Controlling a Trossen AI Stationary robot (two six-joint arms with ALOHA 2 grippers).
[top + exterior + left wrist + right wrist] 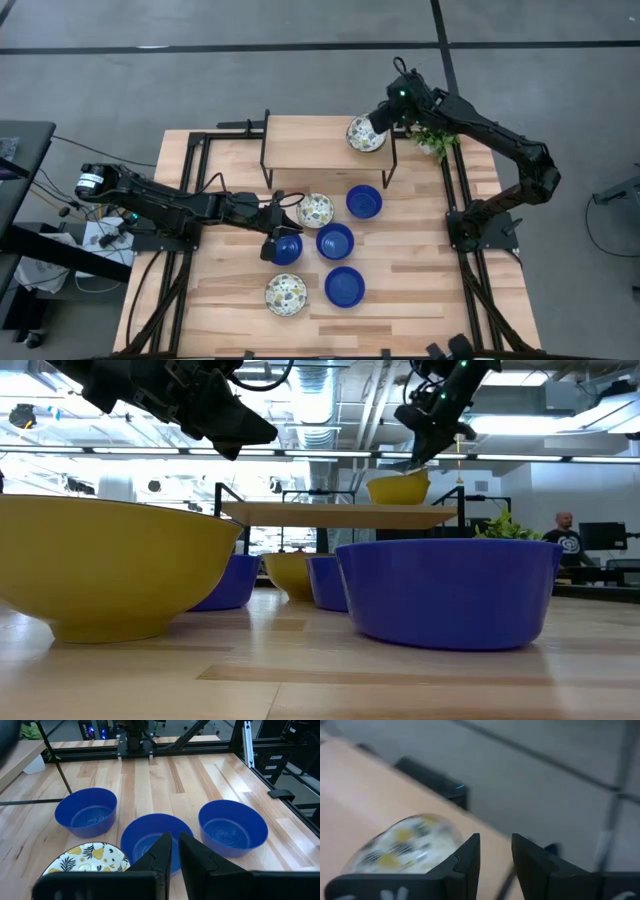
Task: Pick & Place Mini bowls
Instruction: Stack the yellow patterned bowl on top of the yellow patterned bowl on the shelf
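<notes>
One patterned mini bowl (366, 134) (400, 842) sits upright on the right end of the raised wooden shelf (310, 140). My right gripper (378, 124) (496, 852) hovers open at that bowl's far right rim; the bowl lies beside one finger, not between the two. Several blue bowls (335, 241) (157, 840) and two patterned ones (314, 209) (285, 295) rest on the tabletop. My left gripper (283, 222) (175, 847) hangs above the table over a blue bowl (285, 247). It is shut to a sliver, with nothing between its fingers. My right gripper comes slanting down from the far right at the patterned bowl's rim (451, 836). One finger (467, 855) stands right beside that rim; whether it touches the bowl I cannot tell. The bowl rests on the shelf.
A small leafy plant (435, 140) stands at the table's far right, just below my right arm. The shelf's black legs (266, 160) come down near the bowls. Bare tabletop lies on the right (420, 270). A person (565, 535) stands in the room beyond.
</notes>
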